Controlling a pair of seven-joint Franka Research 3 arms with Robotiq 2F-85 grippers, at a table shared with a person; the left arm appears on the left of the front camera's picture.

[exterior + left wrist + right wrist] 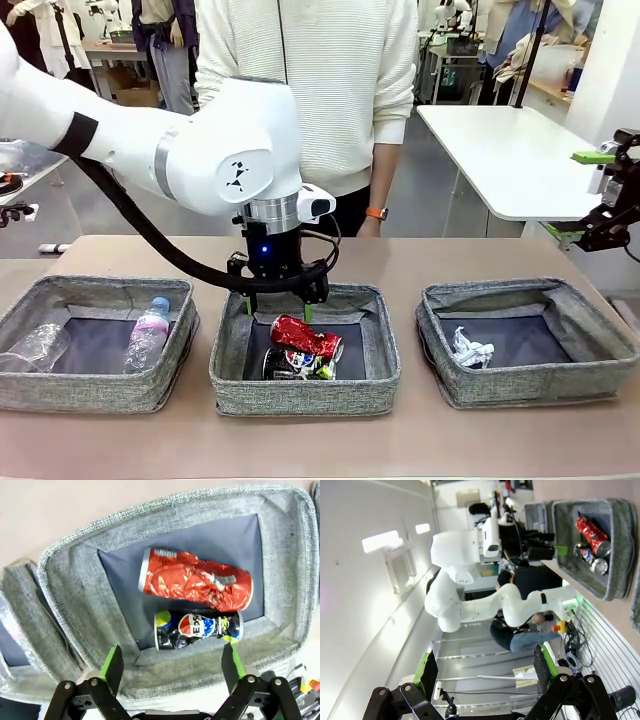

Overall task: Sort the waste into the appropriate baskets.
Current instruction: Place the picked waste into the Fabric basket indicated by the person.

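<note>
Three baskets are counted, with the middle basket [305, 385] taken as landmark. Two cans are seen inside it: the red can [196, 579] and, touching it, the dark printed can [197, 628]. Two clear bottles [148, 333] lie in the basket to its left, one paper wad [470, 351] in the basket to its right. The left gripper [172, 667] is positioned over the landmark, jaws apart (both cans beyond the fingertips, ungripped). The right gripper [485, 667] is raised well to its right, jaws apart.

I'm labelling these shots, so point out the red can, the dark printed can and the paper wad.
red can [196, 580], left wrist view, middle of its dented side.
dark printed can [198, 628], left wrist view, its printed side.
paper wad [470, 351], front view, centre of the crumple.
</note>
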